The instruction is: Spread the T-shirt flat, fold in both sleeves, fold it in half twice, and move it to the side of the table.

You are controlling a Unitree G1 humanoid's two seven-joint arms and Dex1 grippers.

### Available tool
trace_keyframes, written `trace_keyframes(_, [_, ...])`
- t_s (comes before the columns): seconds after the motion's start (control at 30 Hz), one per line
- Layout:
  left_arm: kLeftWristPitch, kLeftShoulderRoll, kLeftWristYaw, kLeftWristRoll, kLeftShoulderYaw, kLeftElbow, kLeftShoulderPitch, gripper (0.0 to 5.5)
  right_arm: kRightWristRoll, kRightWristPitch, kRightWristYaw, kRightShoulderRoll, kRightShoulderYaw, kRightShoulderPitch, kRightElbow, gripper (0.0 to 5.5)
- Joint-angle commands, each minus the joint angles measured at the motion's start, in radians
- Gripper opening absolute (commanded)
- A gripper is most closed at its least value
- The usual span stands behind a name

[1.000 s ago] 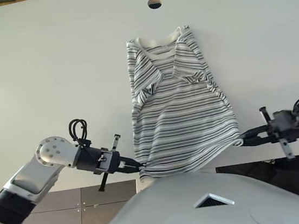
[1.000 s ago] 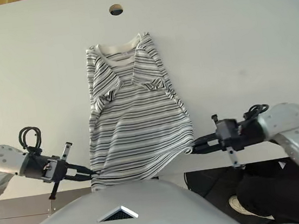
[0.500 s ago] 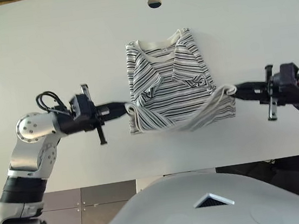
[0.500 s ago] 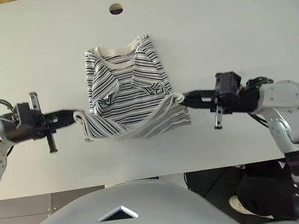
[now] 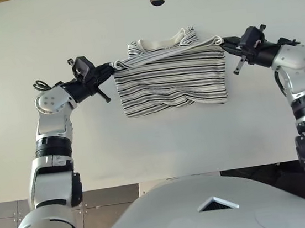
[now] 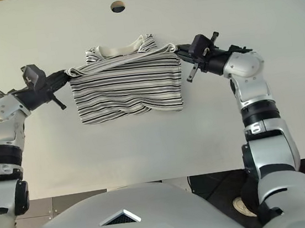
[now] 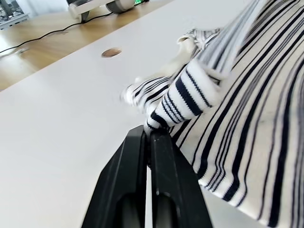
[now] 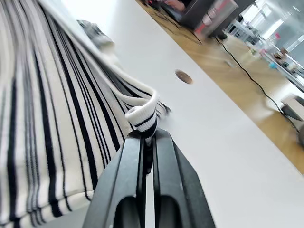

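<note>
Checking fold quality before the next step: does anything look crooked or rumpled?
Slightly. On the black-and-white striped T-shirt, the hem slants between the left gripper and right gripper clamping its corners, and the fold nearest the robot is puckered.

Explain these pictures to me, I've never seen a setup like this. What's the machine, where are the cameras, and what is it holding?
This is a humanoid robot. Its two arms end in two-finger clamps: the left gripper and the right gripper. The two wide pictures come from a pair of cameras on its head, looking down over a white table. The two close-ups come from a camera on each wrist, looking along that arm's clamp. On the table lies a striped T-shirt, doubled over so its lower edge sits up near the collar. Each gripper is shut on one corner of that edge, holding it stretched between them. Beyond the shirt there is a small round hole in the table.
</note>
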Motion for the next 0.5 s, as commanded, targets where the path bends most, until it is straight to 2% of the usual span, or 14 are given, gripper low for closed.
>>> trace_keyframes(0.03, [-0.026,-0.015,0.018,0.051,0.009,0.113,-0.076,0.1,-0.072,-0.065,-0.05,0.032,0.014,-0.094,0.165,0.12])
trace_keyframes(0.27, [-0.036,-0.054,0.005,0.118,-0.001,0.215,-0.142,0.1,-0.118,-0.097,-0.084,0.097,0.004,-0.173,0.342,0.12])
trace_keyframes(0.3, [-0.028,-0.059,0.01,0.127,-0.003,0.223,-0.151,0.1,-0.118,-0.088,-0.089,0.109,-0.001,-0.182,0.358,0.36])
trace_keyframes(0.5, [0.073,-0.083,0.036,0.085,0.072,0.281,-0.221,1.1,-0.101,-0.014,-0.206,0.159,-0.061,-0.252,0.431,1.45])
